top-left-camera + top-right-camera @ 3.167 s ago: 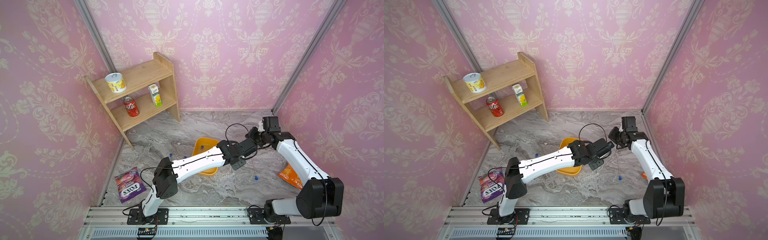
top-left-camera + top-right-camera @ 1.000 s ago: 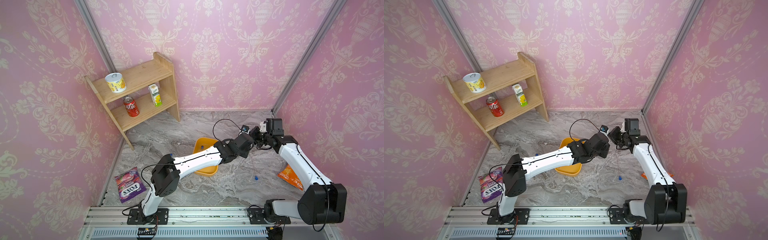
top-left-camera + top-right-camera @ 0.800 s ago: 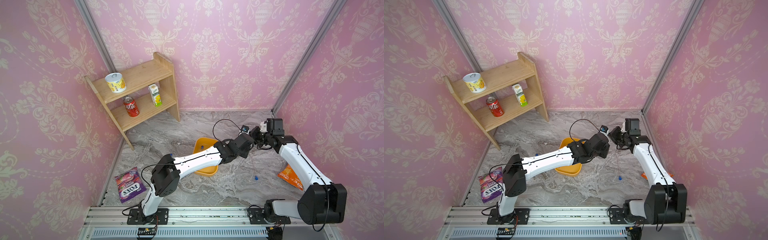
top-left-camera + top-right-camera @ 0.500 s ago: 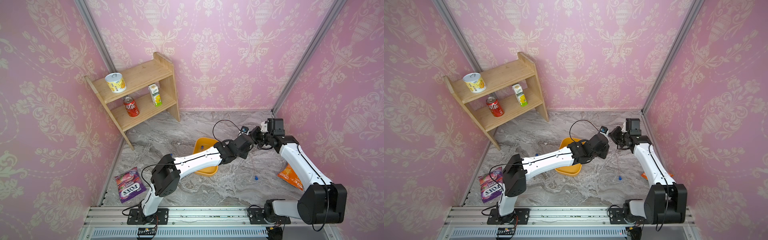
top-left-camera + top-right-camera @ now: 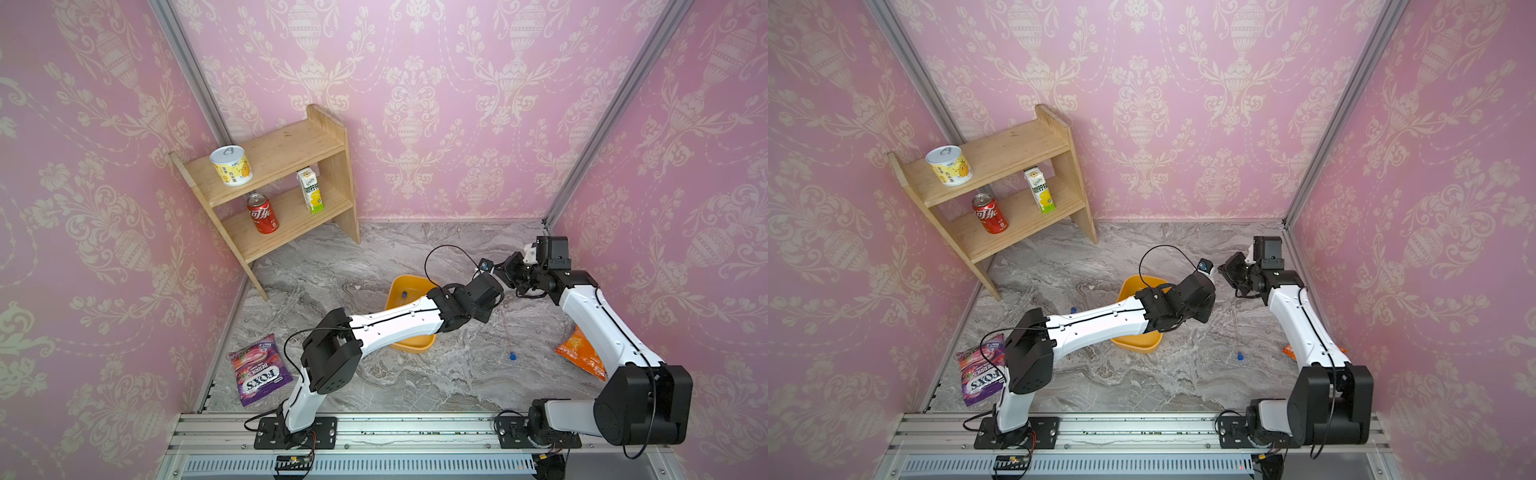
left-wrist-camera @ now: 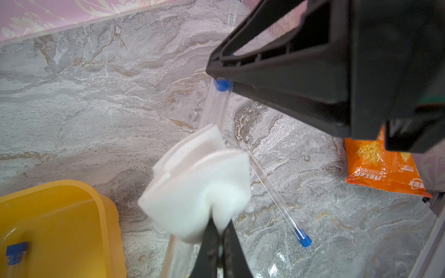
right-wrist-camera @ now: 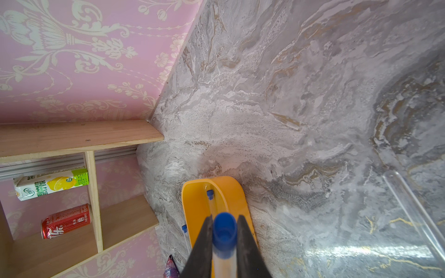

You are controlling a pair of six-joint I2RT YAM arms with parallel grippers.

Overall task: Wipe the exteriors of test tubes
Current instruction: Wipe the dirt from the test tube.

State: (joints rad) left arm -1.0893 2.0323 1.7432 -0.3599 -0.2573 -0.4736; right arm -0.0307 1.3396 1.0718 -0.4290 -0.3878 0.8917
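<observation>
Right end effector (image 5: 508, 272), right of centre in both top views, meets the left arm's wrist above the surface (image 5: 415, 382) (the contact itself is hidden).

Left wrist view: left end effector (image 6: 218, 225), bottom centre, is clenched on the white pad (image 6: 199, 183), which folds about the held test tube (image 6: 214, 106), probably for lengthwise wiping.

Right wrist view: at bottom centre, jaws clamp that tube's blue cap (image 7: 224, 228), steadying it.

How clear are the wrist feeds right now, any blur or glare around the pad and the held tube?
Left wrist: pad close to the lens and soft, held tube faint against the marble, loose tube sharp. Right wrist: cap slightly soft, bright glare patch on the table. Both top views: even light, sharp.
</observation>
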